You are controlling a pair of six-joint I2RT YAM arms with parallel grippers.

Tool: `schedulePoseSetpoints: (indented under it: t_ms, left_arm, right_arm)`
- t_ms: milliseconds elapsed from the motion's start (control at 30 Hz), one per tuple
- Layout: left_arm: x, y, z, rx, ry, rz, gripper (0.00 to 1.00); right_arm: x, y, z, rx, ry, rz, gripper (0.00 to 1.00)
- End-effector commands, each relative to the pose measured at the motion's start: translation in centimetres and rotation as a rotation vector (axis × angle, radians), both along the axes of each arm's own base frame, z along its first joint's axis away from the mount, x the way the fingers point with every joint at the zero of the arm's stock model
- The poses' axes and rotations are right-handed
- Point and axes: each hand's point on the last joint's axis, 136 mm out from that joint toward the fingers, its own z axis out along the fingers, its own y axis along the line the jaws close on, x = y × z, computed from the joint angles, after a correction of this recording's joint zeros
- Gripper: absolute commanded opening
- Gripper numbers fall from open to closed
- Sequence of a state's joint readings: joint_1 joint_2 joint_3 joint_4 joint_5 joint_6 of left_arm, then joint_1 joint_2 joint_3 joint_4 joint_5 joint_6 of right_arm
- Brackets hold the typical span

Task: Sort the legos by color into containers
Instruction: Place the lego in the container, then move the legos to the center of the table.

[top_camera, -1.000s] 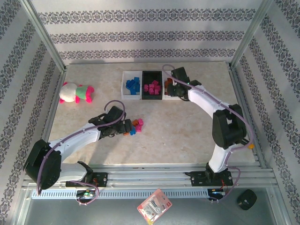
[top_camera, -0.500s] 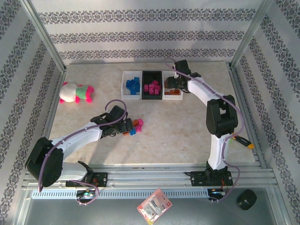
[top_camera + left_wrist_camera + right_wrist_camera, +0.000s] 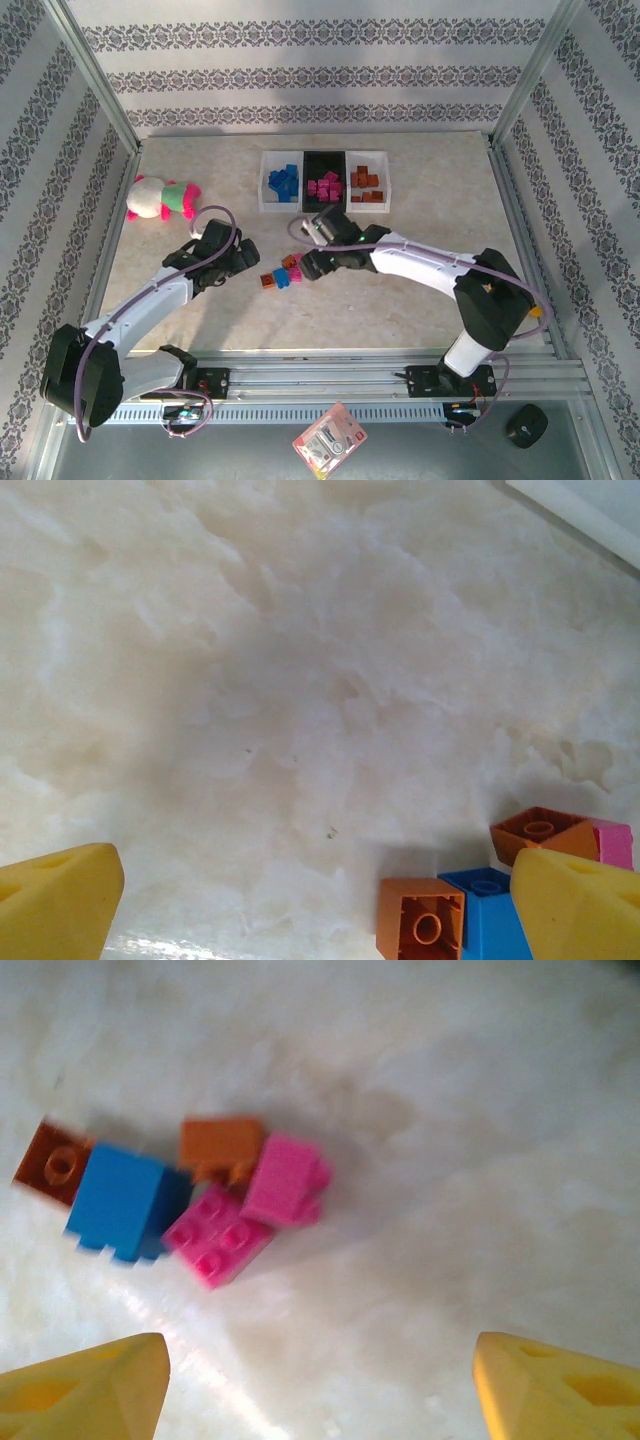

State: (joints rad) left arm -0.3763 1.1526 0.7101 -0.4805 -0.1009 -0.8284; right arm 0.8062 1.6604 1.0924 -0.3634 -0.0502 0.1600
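Swinging over from the far trays, the right pincer [image 3: 315,264] now hangs wide open and empty at 3 o'clock of the loose legos [image 3: 283,273] on the tabletop [image 3: 350,320]. At their 9 o'clock, the left pincer [image 3: 248,256] is wide open and empty too. Three containers [image 3: 280,206] sit at 12 o'clock.

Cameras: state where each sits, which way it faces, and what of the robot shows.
Top external: above and behind both arms, looking down on them, the table and trays.
Left wrist: looks down past the open left gripper at loose bricks.
Right wrist: looks down past the open right gripper at them too.
Shared by both wrist views: those bricks.
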Motion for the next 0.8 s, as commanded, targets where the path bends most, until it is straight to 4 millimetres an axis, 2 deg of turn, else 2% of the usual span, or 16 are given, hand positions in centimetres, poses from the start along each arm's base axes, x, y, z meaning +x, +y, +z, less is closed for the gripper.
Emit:
schedulePoseSetpoints:
  t_ms: [0, 133, 267, 500, 600, 767]
  left_arm:
    - [-1.0, 0.9, -0.6, 0.028, 0.033, -0.007, 0.99]
    - [-1.2, 0.8, -0.6, 0.020, 0.034, -0.008, 0.99]
    - [-1.5, 1.0, -0.7, 0.024, 0.032, -0.004, 0.99]
    - [-1.6, 1.2, -0.8, 0.026, 0.034, -0.001, 0.99]
    - [-1.6, 1.1, -0.9, 0.027, 0.035, -0.003, 0.99]
    - [-1.6, 1.1, -1.0, 0.026, 0.034, -0.007, 0.99]
  right_arm:
    - [-1.0, 0.8, -2.0, -0.005, 0.072, 0.001, 0.78]
    - [-1.8, 2.5, -4.0, -0.025, 0.103, 0.056, 0.81]
    - [-0.9, 3.3, -5.3, -0.049, 0.105, 0.052, 0.82]
    - [3.5, 4.3, -5.3, -0.036, 0.070, -0.050, 0.82]
    - [5.9, 3.9, -5.2, -0.020, 0.066, -0.122, 0.82]
    - [8.2, 2.3, -5.3, -0.008, 0.082, -0.223, 0.80]
